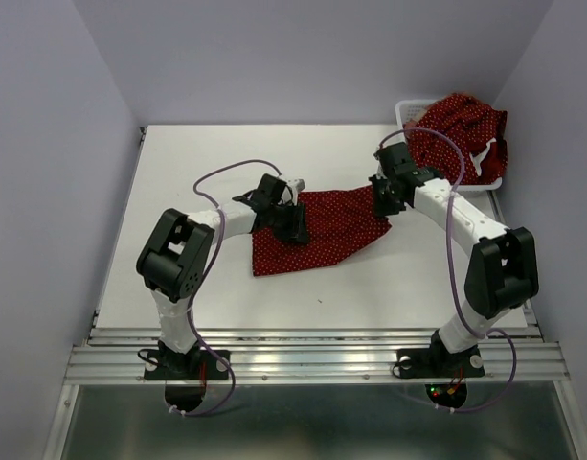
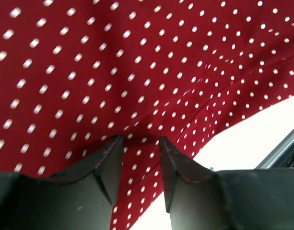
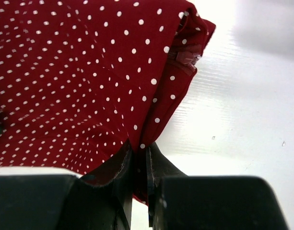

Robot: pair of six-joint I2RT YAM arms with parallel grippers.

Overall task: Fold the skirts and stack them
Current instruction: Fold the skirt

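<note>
1. A dark red polka-dot skirt [image 1: 322, 235] lies spread near the middle of the white surface [image 1: 370, 287], between the two arms.
2. From overhead, the left end effector [image 1: 293, 228] sits over the skirt's left part. The right end effector [image 1: 383, 203] meets its far right corner.
3. A white mesh basket [image 1: 405, 106] stands in the far right corner, just behind the right arm. A heap of red dotted cloth [image 1: 461, 129] spills over its rim. Purple cables [image 1: 226, 177] loop above both arms.
4. The overhead view hides both sets of fingertips behind the wrists; the wrist cameras fill that in.
5. The left wrist view shows the left fingers [image 2: 108, 163] standing part-spread, tips against the cloth, with dotted fabric showing through the gap. None of it is caught yet. A hem and a strip of bare surface show at lower right.
6. The right wrist view shows the right fingers [image 3: 119, 165] pressed nearly together, pinching a fold at the skirt's edge. Bare, glossy surface lies to the right.
</note>
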